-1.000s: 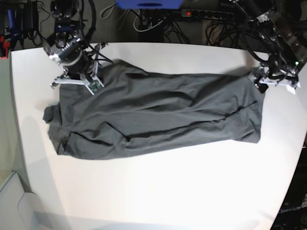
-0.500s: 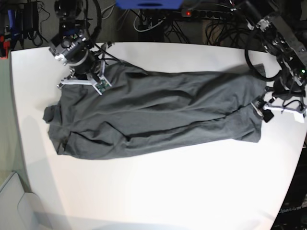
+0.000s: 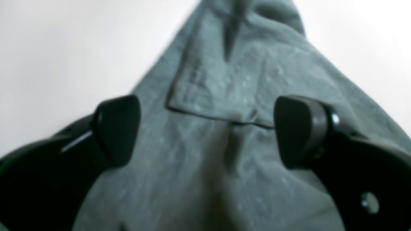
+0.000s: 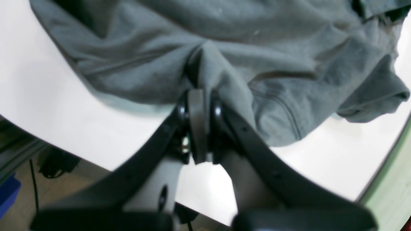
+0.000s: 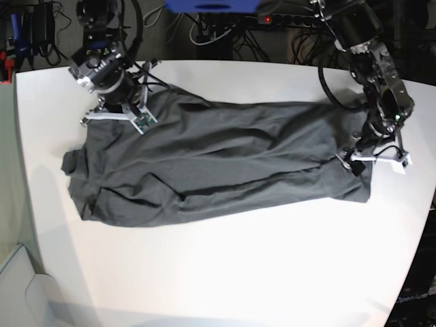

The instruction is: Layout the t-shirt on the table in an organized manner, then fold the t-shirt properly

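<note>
The dark grey t-shirt (image 5: 218, 163) lies stretched lengthwise across the white table (image 5: 238, 272), wrinkled, with bunched folds at its left end. My right gripper (image 5: 116, 117) is at the shirt's upper left edge. In the right wrist view that gripper (image 4: 199, 96) is shut on a pinched ridge of the t-shirt (image 4: 273, 41). My left gripper (image 5: 375, 162) hovers over the shirt's right end. In the left wrist view it (image 3: 207, 128) stands open, its fingers (image 3: 117, 128) astride a hemmed fold of the t-shirt (image 3: 224, 89) with nothing held.
Cables and a power strip (image 5: 286, 20) run behind the table's far edge, beside a blue object (image 5: 211, 5). The table's curved right edge (image 5: 419, 225) passes close to the left arm. A wide stretch of white tabletop lies in front of the shirt.
The left arm has swung from beyond the shirt's right edge down and inward over its right end, jaws still open. The right gripper stayed nearly in place and keeps its pinch.
</note>
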Robot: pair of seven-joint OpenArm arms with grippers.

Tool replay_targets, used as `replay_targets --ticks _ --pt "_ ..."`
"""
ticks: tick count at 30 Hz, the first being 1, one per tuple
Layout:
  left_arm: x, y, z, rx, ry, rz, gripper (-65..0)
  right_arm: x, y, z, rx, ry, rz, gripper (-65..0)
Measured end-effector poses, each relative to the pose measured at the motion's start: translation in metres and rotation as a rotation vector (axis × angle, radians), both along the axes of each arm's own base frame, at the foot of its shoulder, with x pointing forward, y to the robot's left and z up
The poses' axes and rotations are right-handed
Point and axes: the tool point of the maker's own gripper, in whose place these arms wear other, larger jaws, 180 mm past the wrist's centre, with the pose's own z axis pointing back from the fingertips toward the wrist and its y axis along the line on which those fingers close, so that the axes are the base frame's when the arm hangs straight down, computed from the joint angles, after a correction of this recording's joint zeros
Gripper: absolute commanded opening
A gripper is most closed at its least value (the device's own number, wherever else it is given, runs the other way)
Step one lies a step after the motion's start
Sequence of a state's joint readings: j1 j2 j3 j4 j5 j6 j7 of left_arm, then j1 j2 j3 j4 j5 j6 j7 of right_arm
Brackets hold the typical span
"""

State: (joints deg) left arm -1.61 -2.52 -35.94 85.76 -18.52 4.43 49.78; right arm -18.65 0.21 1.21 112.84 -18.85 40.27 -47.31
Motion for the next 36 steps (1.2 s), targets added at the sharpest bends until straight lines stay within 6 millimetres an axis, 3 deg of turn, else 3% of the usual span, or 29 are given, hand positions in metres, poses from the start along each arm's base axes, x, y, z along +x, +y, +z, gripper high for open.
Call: replay_targets --ticks 12,20,30,36 --pt "0.008 0.002 -0.010 -0.005 -0.008 0.022 0.0 0.005 0.001 0.003 -0.001 -0.013 0.003 -65.0" --pt "0.018 -0.027 -0.009 -0.024 -0.018 -0.046 0.0 0.011 0.000 0.006 -0.001 -0.027 0.003 -65.0" --pt "0.015 -0.019 0.019 0.027 -0.072 -0.043 0.0 0.019 0.002 0.009 0.003 -0.043 0.006 -65.0" --pt "0.008 -0.014 0.017 0.043 -0.057 -0.040 0.0 0.016 0.001 -0.008 0.005 0.007 0.003 -65.0"
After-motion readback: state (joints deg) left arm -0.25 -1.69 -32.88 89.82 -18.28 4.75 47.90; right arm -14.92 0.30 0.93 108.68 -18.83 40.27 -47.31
